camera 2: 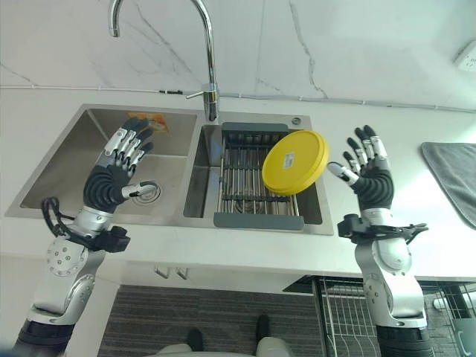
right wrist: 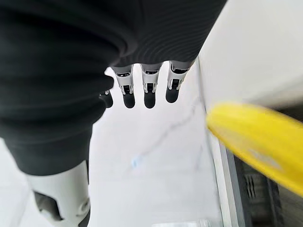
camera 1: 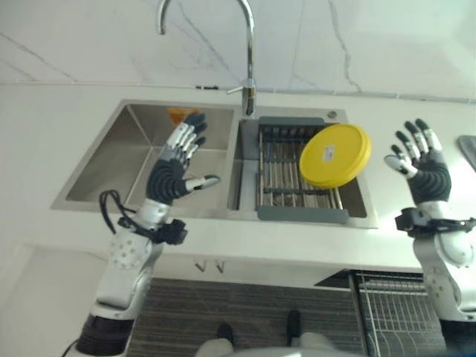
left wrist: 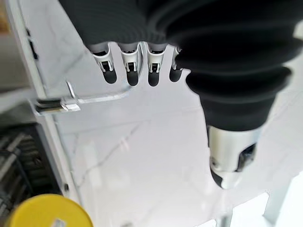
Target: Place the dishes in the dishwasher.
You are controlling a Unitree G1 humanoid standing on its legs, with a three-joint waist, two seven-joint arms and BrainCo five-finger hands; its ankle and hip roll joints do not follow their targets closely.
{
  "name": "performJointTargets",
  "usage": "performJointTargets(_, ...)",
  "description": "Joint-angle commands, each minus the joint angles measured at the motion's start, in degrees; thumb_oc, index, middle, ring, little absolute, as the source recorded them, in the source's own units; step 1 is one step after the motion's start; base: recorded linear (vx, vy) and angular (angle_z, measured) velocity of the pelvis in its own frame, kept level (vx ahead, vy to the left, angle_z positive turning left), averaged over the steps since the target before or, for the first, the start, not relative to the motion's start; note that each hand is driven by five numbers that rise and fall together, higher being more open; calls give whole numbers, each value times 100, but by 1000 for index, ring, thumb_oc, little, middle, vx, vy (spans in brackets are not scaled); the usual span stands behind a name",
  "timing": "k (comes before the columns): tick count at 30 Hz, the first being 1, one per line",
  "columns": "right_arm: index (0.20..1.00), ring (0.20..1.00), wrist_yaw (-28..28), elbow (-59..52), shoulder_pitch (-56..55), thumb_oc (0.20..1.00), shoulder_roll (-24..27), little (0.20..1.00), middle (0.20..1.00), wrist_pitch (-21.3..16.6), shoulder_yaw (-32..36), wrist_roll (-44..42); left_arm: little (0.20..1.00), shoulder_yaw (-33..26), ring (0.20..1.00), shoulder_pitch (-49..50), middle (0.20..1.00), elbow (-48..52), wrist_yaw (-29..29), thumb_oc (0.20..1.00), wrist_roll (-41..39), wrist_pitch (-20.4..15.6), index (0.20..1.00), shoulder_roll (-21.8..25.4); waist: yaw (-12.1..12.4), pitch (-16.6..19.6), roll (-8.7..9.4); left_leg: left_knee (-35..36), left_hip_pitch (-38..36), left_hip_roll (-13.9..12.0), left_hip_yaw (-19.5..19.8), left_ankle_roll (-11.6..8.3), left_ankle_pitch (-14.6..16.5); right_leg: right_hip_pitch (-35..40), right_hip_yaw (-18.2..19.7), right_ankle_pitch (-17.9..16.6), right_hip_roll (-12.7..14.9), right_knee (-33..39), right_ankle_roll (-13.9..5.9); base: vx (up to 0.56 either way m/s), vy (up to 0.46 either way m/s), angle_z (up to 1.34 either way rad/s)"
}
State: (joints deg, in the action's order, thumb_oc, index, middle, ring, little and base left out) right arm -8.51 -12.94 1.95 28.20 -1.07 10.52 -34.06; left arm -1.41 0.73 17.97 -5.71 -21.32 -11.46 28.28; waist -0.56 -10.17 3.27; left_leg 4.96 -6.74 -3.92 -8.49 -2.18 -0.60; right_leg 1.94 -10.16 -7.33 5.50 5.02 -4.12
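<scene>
A yellow plate (camera 1: 335, 155) leans tilted in the grey drying rack (camera 1: 297, 182) inside the right sink basin; it also shows in the right eye view as the yellow plate (camera 2: 294, 162), and its edge appears in the right wrist view (right wrist: 258, 142). My left hand (camera 1: 175, 162) is raised over the left basin, fingers straight, holding nothing. My right hand (camera 2: 366, 172) is held up over the counter just right of the plate, fingers spread, apart from it. An open dishwasher rack (camera 1: 401, 312) of white wire shows below the counter at the lower right.
A tall curved tap (camera 1: 248, 52) stands behind the divider between the two basins. The left basin (camera 1: 126, 160) holds an orange item (camera 1: 178, 114) at its back wall. A grey cloth (camera 2: 454, 178) lies on the counter at the far right. A marble wall rises behind.
</scene>
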Motion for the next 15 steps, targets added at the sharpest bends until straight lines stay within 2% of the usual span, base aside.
performJointTargets(1,1000,1000,-153,-25,300,1000,78,1000,1000,-449,321,-303,1000,-53,1000,-87,1000,-57,63,1000,11,-294,1000,216,85,325,-57,4,70,-105,6,-41,115,456,-276,413,89,-19,-274,30,-12,-5)
performJointTargets(7,1000,1000,-201,380,521,1000,199,1000,1000,-361,274,-354,1000,27,1000,-50,1000,-83,3,1000,-101,-244,1000,200,188,371,-17,4,33,-134,-23,-43,132,519,-315,446,57,-2,-255,42,-24,-1)
performJointTargets(11,1000,1000,47,883,735,1000,305,1000,1000,-95,137,-714,1000,195,1000,-124,1000,-159,26,1000,-118,-189,1000,202,247,411,-5,4,11,-142,-16,-60,132,566,-351,489,32,-2,-226,41,-22,-1)
performJointTargets(15,1000,1000,429,1192,951,1000,270,1000,1000,-9,-3,-1385,1000,311,1000,-212,1000,-266,21,1000,-101,-169,1000,195,298,420,-3,4,-9,-139,0,-66,135,597,-396,509,26,-2,-210,9,-4,-2)
